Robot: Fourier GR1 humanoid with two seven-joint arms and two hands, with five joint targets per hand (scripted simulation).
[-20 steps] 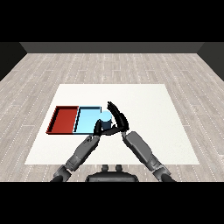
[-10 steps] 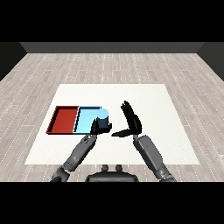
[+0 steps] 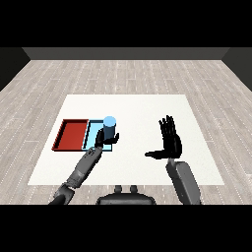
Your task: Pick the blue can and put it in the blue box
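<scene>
The blue can stands upright in the left robot hand, whose fingers curl round its lower part. It sits at the right end of the light blue tray, which lies toward the left edge of the worktop. From this view I cannot tell whether the can's base is already resting on the tray floor, perched on the tray's right rim, or held just above it.

That uncertainty is where the risk lies. If the can is over the rim instead of inside it, letting go could leave it tilted on the wall, and a tall narrow can would likely tip and roll out across the worktop toward the right. If it hangs above the floor, a release from height could make it topple too. Fingers opening unevenly could also drag the can sideways as the robot hand draws away.

Touching the blue tray on its left is the red tray; a can knocked leftward could end up in the wrong one.

The right robot hand is well apart, nearer the right edge, fingers straight and spread, thumb out, holding nothing, so it looks unlikely to interfere.
</scene>
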